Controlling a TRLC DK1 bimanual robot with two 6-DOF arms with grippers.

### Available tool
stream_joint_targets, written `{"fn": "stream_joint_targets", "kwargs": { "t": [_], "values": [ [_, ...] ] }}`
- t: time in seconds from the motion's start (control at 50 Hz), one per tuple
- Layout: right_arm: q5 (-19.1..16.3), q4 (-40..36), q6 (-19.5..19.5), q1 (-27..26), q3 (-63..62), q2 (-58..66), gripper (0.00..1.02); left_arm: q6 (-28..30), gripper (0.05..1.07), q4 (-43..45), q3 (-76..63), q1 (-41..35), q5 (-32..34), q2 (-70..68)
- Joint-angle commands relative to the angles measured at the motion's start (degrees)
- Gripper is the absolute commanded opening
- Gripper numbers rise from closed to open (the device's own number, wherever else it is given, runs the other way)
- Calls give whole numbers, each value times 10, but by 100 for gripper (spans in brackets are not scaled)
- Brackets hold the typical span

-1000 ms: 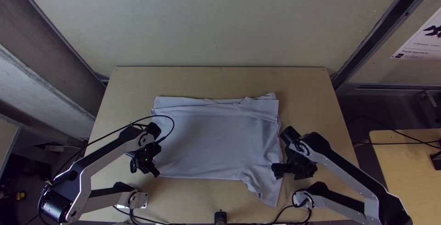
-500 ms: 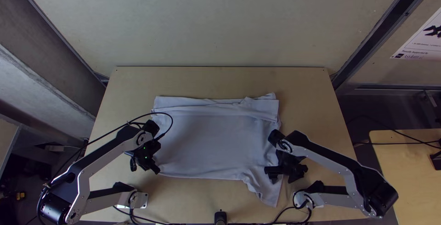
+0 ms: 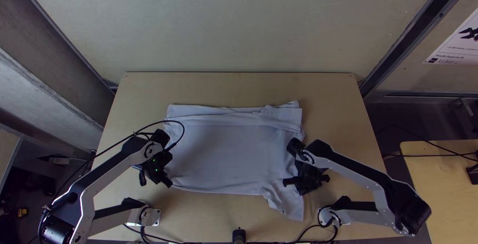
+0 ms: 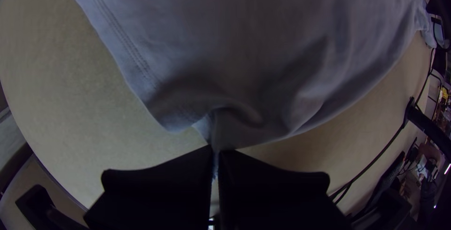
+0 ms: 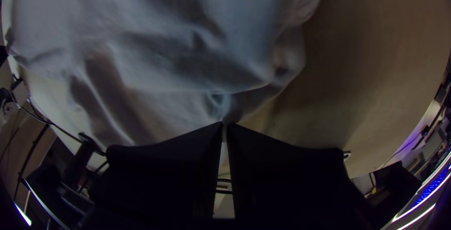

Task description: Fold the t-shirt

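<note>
Two spots on the shirt (image 3: 229,149) are pinched between narrowed fingers: its near left corner by the left gripper (image 3: 168,183), its right side by the right gripper (image 3: 290,182). It is laid mid-table with a folded band along its far edge, bare table (image 3: 234,88) being seen beyond and at both sides.

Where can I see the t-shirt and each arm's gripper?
T-shirt (image 3: 229,157): top view, middle of its broad panel.
Left gripper (image 4: 216,149): left wrist view, midway between fingertips.
Right gripper (image 5: 225,124): right wrist view, midway between fingertips.
</note>
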Motion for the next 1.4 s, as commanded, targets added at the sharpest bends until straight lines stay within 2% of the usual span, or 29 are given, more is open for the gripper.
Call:
{"fn": "stream_joint_targets", "kwargs": {
  "t": [0.0,0.06,0.34,0.7,1.04,1.38],
  "values": [
    [7,-26,1,-29,21,-46,3,8,8,-14,22,10,8,-18],
    [14,-38,-9,-55,28,-66,3,7,8,-16,33,17,12,-28],
    [53,-83,-103,-188,41,-97,3,47,8,-20,67,87,14,-51],
    [72,-86,-108,-201,167,-55,3,48,8,-11,138,107,20,-38],
    [83,-87,-131,-234,313,73,3,68,8,36,229,133,20,46],
    [85,-87,-145,-258,456,214,3,80,8,38,347,144,20,161]
  ]
}}
